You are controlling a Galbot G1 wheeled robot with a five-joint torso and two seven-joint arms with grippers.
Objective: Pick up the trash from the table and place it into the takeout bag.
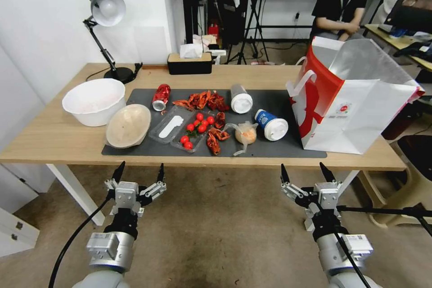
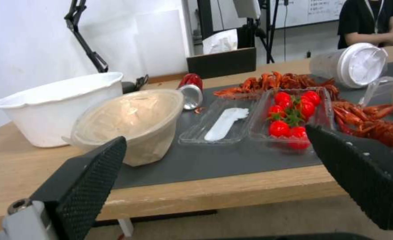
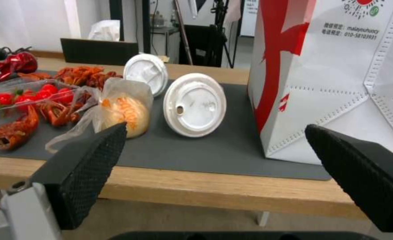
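Silver-grey arms, black cables, white wrist blocks, black pointed textured fingers [image 1: 120,171]

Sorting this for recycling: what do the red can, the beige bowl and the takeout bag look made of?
Red can: likely aluminium, glossy, dented, silvery end.
Beige bowl: matte, perhaps pulp or thin plastic; hard to tell.
Takeout bag: stiff printed non-woven fabric with silvery foil lining.

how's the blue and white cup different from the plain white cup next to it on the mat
The blue-white cup has a blue printed sleeve; the white cup has a plain pale body. The blue-white cup lies nearer the takeout bag and the table's front edge; the white cup lies farther back, beside the crayfish shells. Both lie tipped on their sides with white lids on.
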